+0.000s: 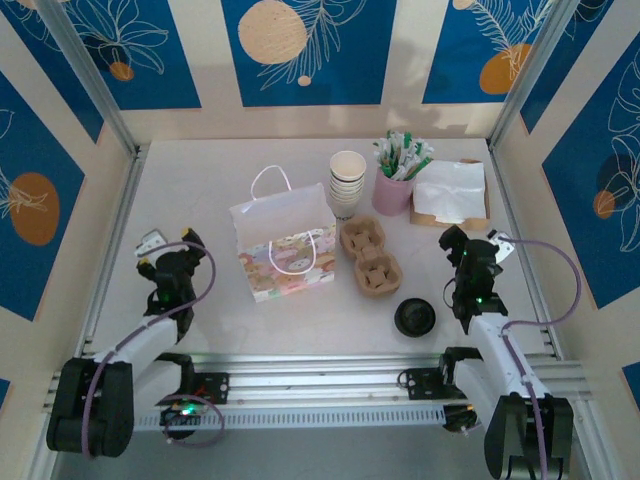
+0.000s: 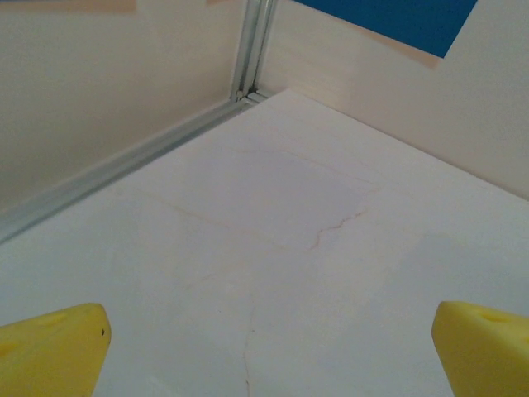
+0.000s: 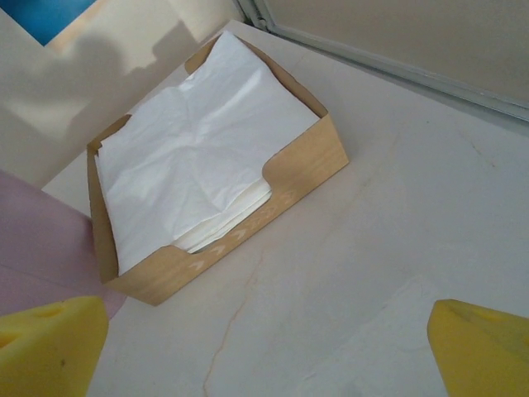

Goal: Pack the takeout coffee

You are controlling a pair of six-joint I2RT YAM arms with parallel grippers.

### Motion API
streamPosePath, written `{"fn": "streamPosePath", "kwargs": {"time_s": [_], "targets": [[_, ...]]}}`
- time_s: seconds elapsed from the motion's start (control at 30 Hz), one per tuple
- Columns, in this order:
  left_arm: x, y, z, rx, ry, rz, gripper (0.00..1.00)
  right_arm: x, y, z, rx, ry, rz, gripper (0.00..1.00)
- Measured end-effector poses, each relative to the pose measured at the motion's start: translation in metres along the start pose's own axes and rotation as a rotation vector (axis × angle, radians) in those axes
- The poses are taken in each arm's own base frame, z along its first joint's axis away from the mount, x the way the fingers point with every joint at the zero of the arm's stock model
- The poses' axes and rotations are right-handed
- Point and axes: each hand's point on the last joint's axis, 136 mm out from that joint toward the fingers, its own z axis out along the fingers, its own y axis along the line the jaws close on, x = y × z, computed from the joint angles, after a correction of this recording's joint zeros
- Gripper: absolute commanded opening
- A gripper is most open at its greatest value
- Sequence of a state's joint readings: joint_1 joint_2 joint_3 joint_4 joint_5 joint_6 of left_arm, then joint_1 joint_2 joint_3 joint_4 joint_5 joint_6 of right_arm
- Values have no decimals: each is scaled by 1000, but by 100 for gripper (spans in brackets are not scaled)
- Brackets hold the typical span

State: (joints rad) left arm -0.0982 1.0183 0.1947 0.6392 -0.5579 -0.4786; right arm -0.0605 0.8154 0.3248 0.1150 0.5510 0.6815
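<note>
The takeout coffee (image 1: pixel 414 317) is pictured just beside the cup carrier (image 1: pixel 372 258), near the right gripper (image 3: pixel 269 347), which, like the left gripper (image 2: pixel 269 347), is spread wide and empty. It is judged light and crushable, best gripped gently, low on its sides.

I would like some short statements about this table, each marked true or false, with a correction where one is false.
1. In the top view the gift bag stands left of the cardboard carrier. True.
2. The takeout coffee sits in the carrier. False: it stands on the table, apart from the carrier.
3. The left tool and the right tool are open and hold nothing. True.
4. The napkin box is empty. False: white napkins fill it.
</note>
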Motion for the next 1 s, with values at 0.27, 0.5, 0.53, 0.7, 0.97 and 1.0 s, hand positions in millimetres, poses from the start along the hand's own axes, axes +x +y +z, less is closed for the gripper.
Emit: {"fn": "streamPosePath", "kwargs": {"time_s": [0.27,0.5,0.53,0.7,0.97,1.0], "targets": [[14,12,-10,-20,34,-265,96,-2,-17,2,56,-1,118,99],[-26,-16,-28,31,133,-432,86,-6,-23,4,52,6,204,99],[-37,-23,-32,50,142,-448,86,-6,-22,4,42,12,210,99],[-73,-58,-49,168,213,-446,88,-3,-15,4,3,35,219,99],[-51,-118,-71,448,464,-130,96,7,6,5,-104,104,176,99],[-48,-118,-72,450,478,-106,96,9,8,6,-114,118,166,99]]}}
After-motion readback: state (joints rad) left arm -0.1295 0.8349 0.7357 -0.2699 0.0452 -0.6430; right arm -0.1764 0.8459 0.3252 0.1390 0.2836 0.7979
